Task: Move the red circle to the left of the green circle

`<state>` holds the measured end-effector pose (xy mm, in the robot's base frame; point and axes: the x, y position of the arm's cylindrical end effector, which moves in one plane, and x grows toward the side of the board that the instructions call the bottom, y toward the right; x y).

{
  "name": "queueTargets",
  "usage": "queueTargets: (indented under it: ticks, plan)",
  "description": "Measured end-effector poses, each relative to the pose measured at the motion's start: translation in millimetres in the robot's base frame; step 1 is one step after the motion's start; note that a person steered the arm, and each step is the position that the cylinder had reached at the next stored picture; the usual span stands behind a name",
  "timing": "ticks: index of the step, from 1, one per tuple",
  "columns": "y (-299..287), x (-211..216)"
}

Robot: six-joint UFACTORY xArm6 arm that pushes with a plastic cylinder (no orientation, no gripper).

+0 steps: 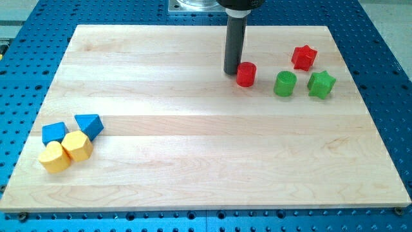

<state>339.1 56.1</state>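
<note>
Placement nearly complete: red circle [246,75] sits left of green circle [284,84], upper right; my tip [232,72], no pincer fitted, touches it.

My tip [232,72] stands just left of the red circle [246,75], with a narrow gap between that circle and the green circle [284,84] to its right. Beyond sit the green star [321,84] and red star [304,57], crowding the upper right of the frame. The tabletop [206,148] lies open through the centre, while two blue blocks [72,128] and two yellow blocks [65,151] cluster at lower left
</note>
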Motion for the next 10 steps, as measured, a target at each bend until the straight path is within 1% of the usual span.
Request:
queueTargets:
  ticks: [1,2,3,5,7,9,10]
  plan:
    - [-0.6,-26.1]
    - [34.2,-31.2]
    - [28.9,-17.3]
    - [21.5,-3.3]
    - [20.4,26.4]
    - [-26.7,-60.8]
    - [-119.3,-22.7]
